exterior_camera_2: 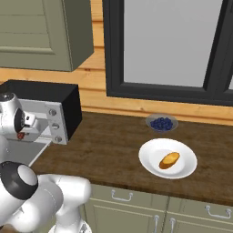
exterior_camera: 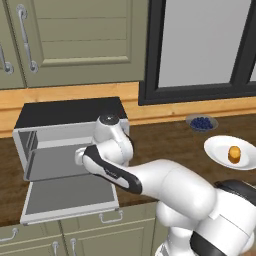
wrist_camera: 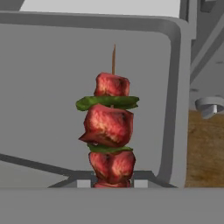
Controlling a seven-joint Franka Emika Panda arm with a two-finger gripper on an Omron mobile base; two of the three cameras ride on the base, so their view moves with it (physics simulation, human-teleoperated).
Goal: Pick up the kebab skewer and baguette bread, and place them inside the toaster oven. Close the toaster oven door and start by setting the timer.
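My gripper (wrist_camera: 110,184) is shut on the kebab skewer (wrist_camera: 109,127), a stick of red-brown meat chunks with green slices, gripped at its lower end. The skewer hangs over the grey tray (wrist_camera: 43,87) inside the toaster oven (exterior_camera: 70,107). In the right base view a bit of the skewer (exterior_camera_2: 20,135) shows under the hand at the oven's mouth. The toaster oven door (exterior_camera: 65,195) lies dropped open, flat toward me. The baguette bread (exterior_camera: 234,154) (exterior_camera_2: 169,160) rests on a white plate (exterior_camera_2: 150,154) far to the right of the oven.
A small bowl of dark blue berries (exterior_camera_2: 161,123) stands behind the plate near the window. The oven's knobs (exterior_camera_2: 54,125) run down its right side. Brown counter (exterior_camera_2: 104,145) stretches between oven and plate. Cabinets hang above the oven.
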